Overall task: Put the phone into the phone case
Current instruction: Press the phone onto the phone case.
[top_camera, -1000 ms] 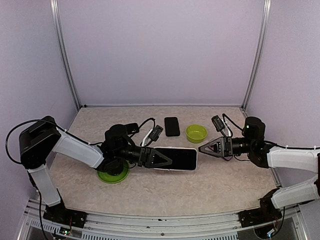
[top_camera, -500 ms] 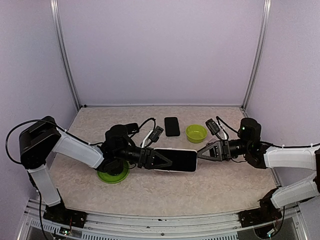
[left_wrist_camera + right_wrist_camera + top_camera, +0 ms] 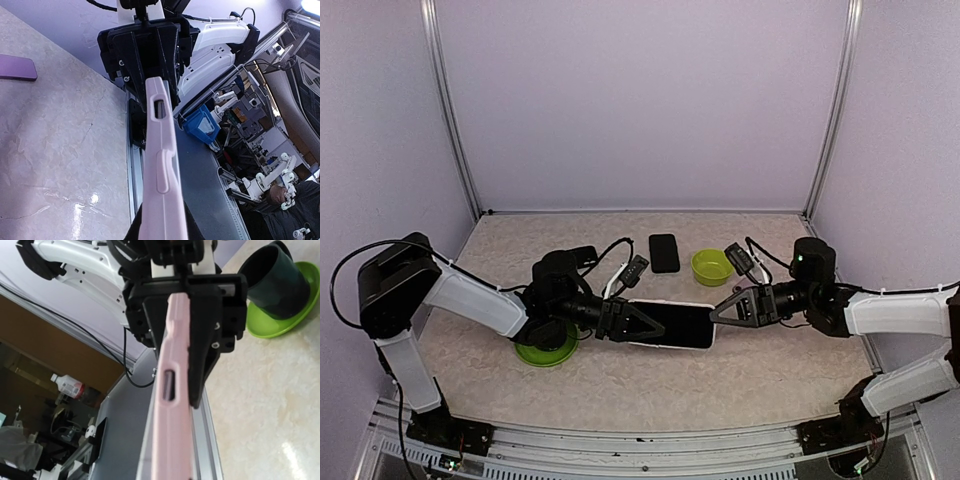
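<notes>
A pink phone case point(image 3: 670, 323) with a dark upper face is held tilted above the table between both arms. My left gripper point(image 3: 655, 323) is shut on its left end; its dark fingers point(image 3: 134, 231) flank the case point(image 3: 162, 165) in the left wrist view. My right gripper point(image 3: 713, 314) is at the case's right end, and its black fingers point(image 3: 131, 60) sit close on both faces. The case point(image 3: 172, 405) runs edge-on up the right wrist view. The black phone point(image 3: 664, 253) lies flat on the table at the back and shows purple in the left wrist view point(image 3: 17, 67).
A small green bowl point(image 3: 712, 266) stands right of the phone. A green plate point(image 3: 545, 351) lies under my left arm, with a dark cup point(image 3: 277, 285) on it. Cables run from both wrists. The table's near metal rail point(image 3: 131, 165) is below the case.
My right gripper has moved left until its tips reach the right end of the case. The left gripper and the case have stayed nearly still.
</notes>
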`<move>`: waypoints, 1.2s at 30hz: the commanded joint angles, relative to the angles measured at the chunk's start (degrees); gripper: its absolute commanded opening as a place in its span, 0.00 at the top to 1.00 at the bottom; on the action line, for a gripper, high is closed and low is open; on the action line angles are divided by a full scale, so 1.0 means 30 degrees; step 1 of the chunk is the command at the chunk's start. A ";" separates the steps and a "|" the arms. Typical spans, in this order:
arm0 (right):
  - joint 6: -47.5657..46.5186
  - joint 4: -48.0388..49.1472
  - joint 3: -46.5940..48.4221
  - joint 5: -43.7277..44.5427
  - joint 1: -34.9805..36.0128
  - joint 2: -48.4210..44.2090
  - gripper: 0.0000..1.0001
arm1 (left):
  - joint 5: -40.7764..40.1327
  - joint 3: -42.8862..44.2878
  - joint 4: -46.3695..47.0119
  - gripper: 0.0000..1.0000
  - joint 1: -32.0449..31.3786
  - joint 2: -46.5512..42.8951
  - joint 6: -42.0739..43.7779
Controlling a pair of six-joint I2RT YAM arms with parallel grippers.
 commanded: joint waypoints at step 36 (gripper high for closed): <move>-0.7062 -1.0322 0.3383 0.7273 0.0310 -0.2951 0.59 | -0.3664 0.1042 -0.5391 1.00 -0.0025 -0.1405 0.3364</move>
